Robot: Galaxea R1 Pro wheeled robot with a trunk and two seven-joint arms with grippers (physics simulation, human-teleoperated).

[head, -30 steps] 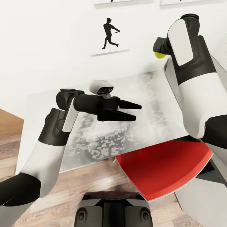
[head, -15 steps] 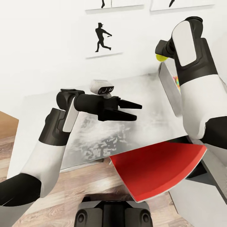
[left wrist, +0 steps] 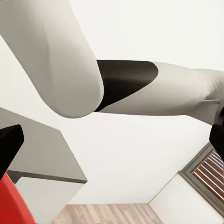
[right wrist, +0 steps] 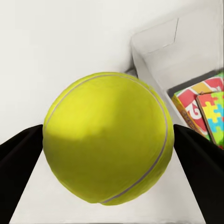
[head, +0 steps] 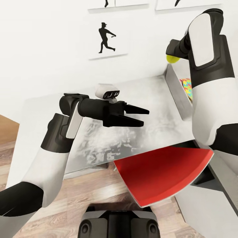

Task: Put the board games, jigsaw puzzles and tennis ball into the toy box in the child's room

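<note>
right hand [right wrist: 109, 140] grasping tennis ball [right wrist: 108, 137] | wrist: puzzle [right wrist: 212, 112] in toy box [right wrist: 154, 56] | left hand [head: 138, 116] released

A: Where does the head camera look from?

B: From above and behind both arms, facing forward and down over the surface [head: 99, 142] toward the white wall.

A: And the right wrist camera?

B: It looks along its fingers, very close to the tennis ball [right wrist: 108, 138], with the toy box [right wrist: 154, 56] beyond it. The head view shares both, far smaller.

A: The left wrist camera?

B: It faces across the room, past the right arm [left wrist: 140, 93], toward wall and floor.
</note>
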